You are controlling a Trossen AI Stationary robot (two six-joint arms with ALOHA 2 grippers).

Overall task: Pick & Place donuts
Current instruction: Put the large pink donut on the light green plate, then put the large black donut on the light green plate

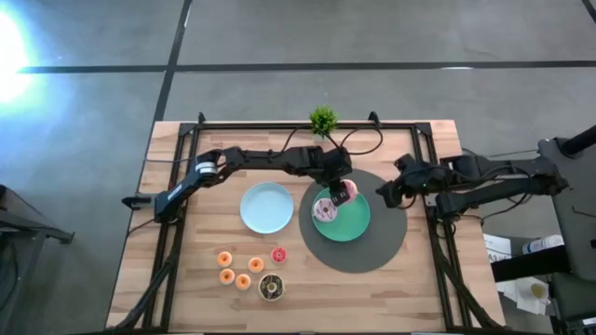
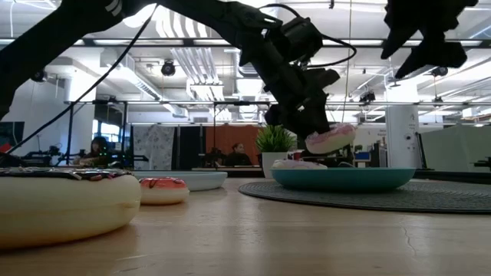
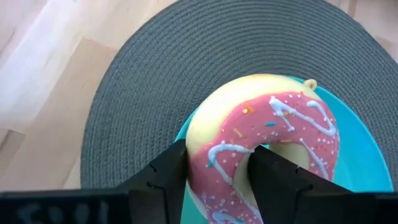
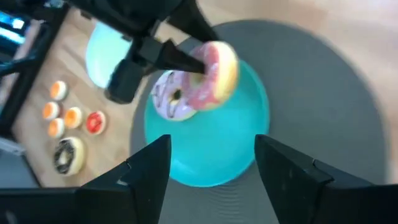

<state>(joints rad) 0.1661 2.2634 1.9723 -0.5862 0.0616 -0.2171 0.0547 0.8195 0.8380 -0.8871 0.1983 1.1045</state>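
Since the pink donut (image 1: 345,191) hangs from the left gripper (image 1: 339,189) over the green plate (image 1: 358,223), the step in hand looks like the set-down, and doing it well means lowering until the donut is close to the plate before the fingers part, and choosing the bare side of the plate, away from the pale donut (image 1: 325,209) already lying there. From above, the right gripper (image 1: 386,193) is moving over the edge of the grey mat (image 1: 386,249). The blue plate (image 1: 266,207) sits beside the mat, and in front of it lie four small orange donuts (image 1: 224,259), a red one (image 1: 278,254) and a chocolate one (image 1: 271,287).

At table height, the pink donut (image 2: 331,139) is tilted and clear above the green plate (image 2: 343,179), with the pale donut (image 2: 298,164) resting in the plate beneath it. The chocolate donut (image 2: 54,198) fills the near corner.

Past the left wrist, one finger (image 3: 163,179) presses outside the ring and the other goes through the hole, so the gripper (image 3: 217,171) is clamped on the pink donut (image 3: 273,140); the plate (image 3: 364,149) shows behind it.

Past the right wrist, that gripper (image 4: 211,158) stands wide apart and holds nothing. The pink donut (image 4: 214,74) hangs on edge over the plate (image 4: 217,152), overlapping the pale donut (image 4: 173,96), so I judge a small shift toward the free side sensible.
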